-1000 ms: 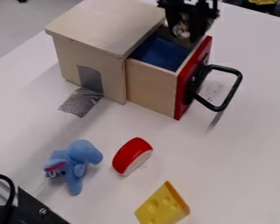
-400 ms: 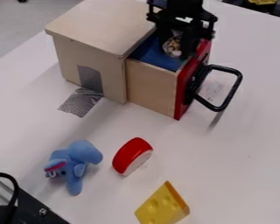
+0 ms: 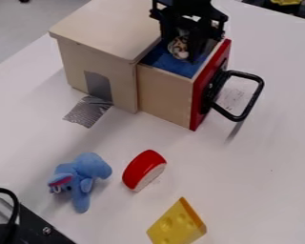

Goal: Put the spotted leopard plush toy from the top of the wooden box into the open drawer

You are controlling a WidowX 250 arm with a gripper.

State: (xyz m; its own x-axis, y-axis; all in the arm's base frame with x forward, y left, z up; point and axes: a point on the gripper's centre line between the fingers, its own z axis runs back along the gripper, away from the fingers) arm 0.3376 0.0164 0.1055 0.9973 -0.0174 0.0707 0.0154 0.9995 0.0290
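gripper (image 3: 182,51): one, over the open drawer, clenched on the plush toy as far as I can make out from here.
plush toy: one, small, brown and white, between the gripper's fingers, above the drawer's blue lining (image 3: 163,61).
drawer (image 3: 165,93): one, right beneath the gripper, pulled out of the box.
box (image 3: 124,83): one, wooden, just beside the gripper, its flat top reaching away to my left.
handle (image 3: 254,99): one, black, on the drawer's red front, lower than the gripper and to my right of it.
elephant (image 3: 91,165): one, blue plush, well apart from the gripper, on my side of the table (image 3: 263,181).
red toy (image 3: 140,167): one, beside the elephant, nearer the gripper than the cheese.
cheese (image 3: 174,225): one, yellow, farthest from the gripper of those three toys.
drawer rim risk: the gripper sits so close to the walls that a small sideways drift could knock one and shove the drawer.
plush toy risk: being soft, it could squirt loose if the grip is off-centre.
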